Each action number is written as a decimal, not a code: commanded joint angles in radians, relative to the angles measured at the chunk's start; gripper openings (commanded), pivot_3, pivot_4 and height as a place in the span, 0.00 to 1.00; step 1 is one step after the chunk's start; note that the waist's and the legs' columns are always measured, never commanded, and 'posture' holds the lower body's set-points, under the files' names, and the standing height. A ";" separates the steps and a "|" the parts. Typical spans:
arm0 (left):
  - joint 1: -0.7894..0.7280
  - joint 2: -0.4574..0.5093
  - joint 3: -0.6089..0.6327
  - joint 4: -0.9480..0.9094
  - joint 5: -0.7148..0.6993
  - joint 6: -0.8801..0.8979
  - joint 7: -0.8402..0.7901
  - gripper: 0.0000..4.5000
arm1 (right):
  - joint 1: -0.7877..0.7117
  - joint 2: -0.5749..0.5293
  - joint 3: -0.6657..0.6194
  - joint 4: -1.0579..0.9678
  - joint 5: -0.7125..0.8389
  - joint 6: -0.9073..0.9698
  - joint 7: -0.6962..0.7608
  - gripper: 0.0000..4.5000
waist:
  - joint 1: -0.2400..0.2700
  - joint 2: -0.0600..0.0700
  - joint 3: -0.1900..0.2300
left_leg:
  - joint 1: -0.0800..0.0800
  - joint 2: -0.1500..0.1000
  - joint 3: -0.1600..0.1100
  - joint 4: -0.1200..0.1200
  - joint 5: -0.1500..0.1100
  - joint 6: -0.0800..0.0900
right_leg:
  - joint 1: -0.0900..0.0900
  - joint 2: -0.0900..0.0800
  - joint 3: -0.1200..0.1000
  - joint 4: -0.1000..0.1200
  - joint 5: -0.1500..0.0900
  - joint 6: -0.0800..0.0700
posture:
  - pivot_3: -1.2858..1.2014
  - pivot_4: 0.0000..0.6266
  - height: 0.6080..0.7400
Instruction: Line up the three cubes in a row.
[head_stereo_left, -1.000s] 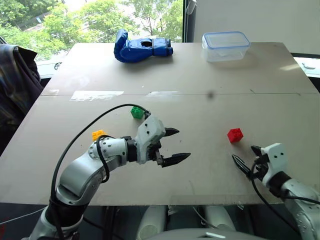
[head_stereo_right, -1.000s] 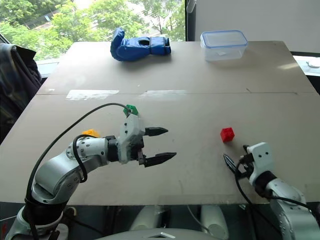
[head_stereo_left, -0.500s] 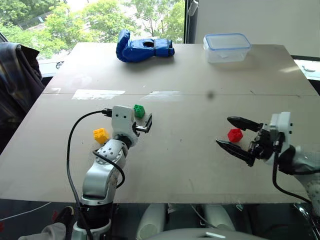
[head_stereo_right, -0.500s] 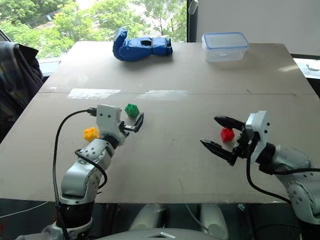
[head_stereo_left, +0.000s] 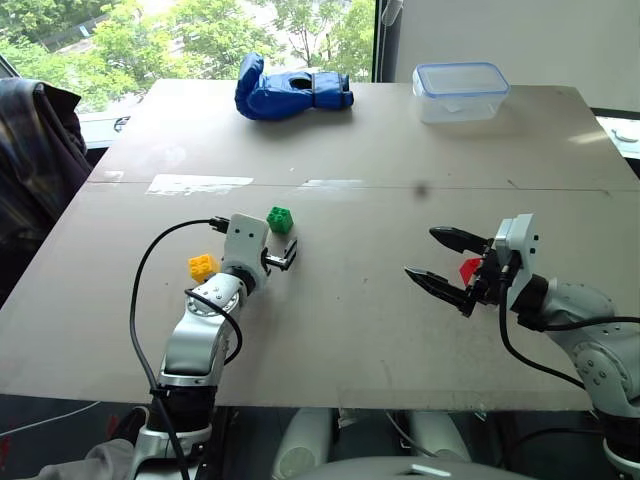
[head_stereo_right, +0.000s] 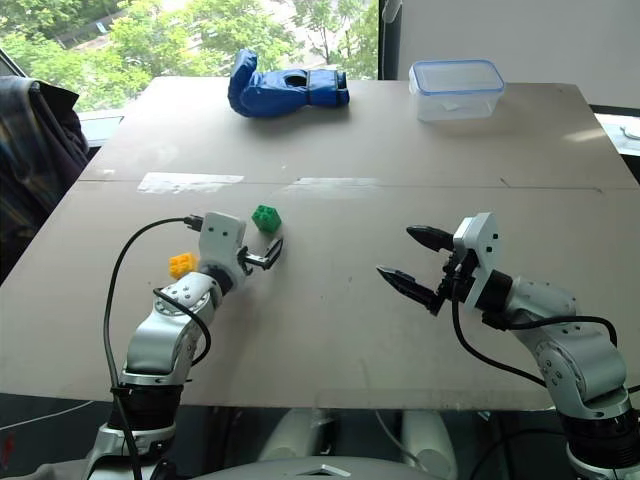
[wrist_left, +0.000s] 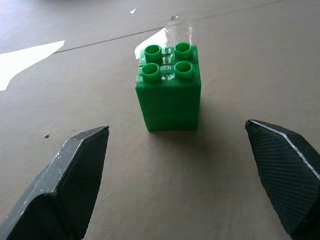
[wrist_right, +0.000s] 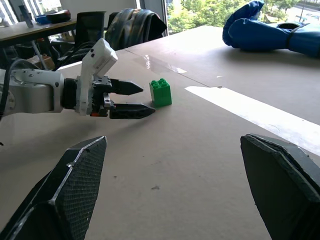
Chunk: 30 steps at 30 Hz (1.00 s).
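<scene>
A green cube (head_stereo_left: 281, 219) stands studs up on the table (head_stereo_left: 360, 330), left of centre. My left gripper (head_stereo_left: 285, 256) is open and points at it, and the cube (wrist_left: 169, 90) sits just beyond the two fingers (wrist_left: 75, 170), not between them. Left of that arm lies the yellow cube (head_stereo_left: 202, 267). The red cube (head_stereo_left: 469, 268) lies on the right, partly hidden behind my right gripper (head_stereo_left: 424, 254). That gripper is open, raised off the table, pointing left with nothing in it.
A blue glove (head_stereo_left: 290, 90) and a clear lidded box (head_stereo_left: 460, 90) lie at the table's far edge. A pale tape patch (head_stereo_left: 200, 184) marks the seam. A dark jacket (head_stereo_left: 35, 160) hangs beyond the left edge.
My left gripper swung from pointing right at mid-table to pointing at the green cube. My right gripper rose from the near right edge and moved left, in front of the red cube.
</scene>
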 joint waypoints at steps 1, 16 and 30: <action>-0.059 0.003 0.005 0.073 0.015 -0.060 -0.019 1.00 | -0.007 0.000 0.000 -0.042 0.004 -0.012 -0.003 0.98 | 0.000 0.000 0.000 | 0.000 0.000 0.000 0.000 0.000 0.000 | 0.000 0.000 0.000 0.000 0.000 0.000 | 0.52 0.24 1.00; -0.115 -0.006 0.003 0.252 0.036 -0.173 -0.056 0.65 | 0.003 0.001 -0.007 -0.045 -0.018 -0.024 -0.028 1.00 | -0.005 0.000 0.000 | 0.001 0.000 0.000 0.001 0.000 0.000 | 0.001 0.000 0.000 0.001 0.000 0.000 | 0.52 0.24 1.00; -0.055 -0.016 -0.034 0.140 0.006 -0.184 -0.129 0.37 | 0.054 -0.031 -0.053 0.025 -0.035 -0.107 0.058 1.00 | -0.021 0.000 -0.001 | 0.002 0.000 0.001 0.001 0.000 0.000 | 0.001 0.000 0.001 0.001 0.000 0.000 | 0.52 0.24 1.00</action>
